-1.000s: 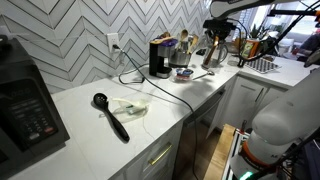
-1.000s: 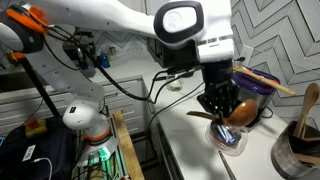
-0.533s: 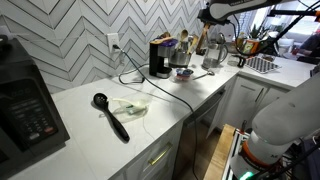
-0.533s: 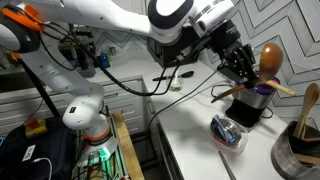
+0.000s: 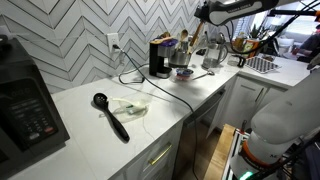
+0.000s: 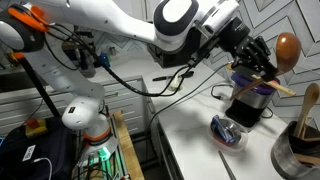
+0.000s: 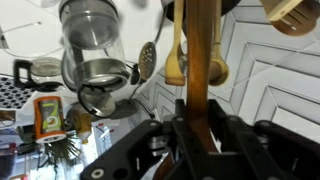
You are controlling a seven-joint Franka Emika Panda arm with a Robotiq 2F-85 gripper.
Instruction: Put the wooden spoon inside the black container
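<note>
My gripper (image 6: 256, 58) is shut on the reddish-brown wooden spoon (image 6: 287, 48) and holds it high in the air, bowl end up. The black container (image 6: 249, 106) stands on the counter below and slightly left of the spoon. In an exterior view the gripper (image 5: 206, 14) is near the top edge, right of and above the black container (image 5: 158, 57). In the wrist view the spoon's handle (image 7: 198, 70) runs straight up between the two fingers (image 7: 200, 135).
A silver-grey bowl (image 6: 228, 133) sits beside the container. A utensil holder (image 6: 299, 141) holds other wooden tools. A black ladle (image 5: 111, 116) lies mid-counter. A black appliance (image 5: 25, 103) stands at the near left in an exterior view. A glass kettle (image 7: 92, 55) is near the wall.
The gripper has risen from well above the counter and swung toward the wall, carrying the spoon up above the black container.
</note>
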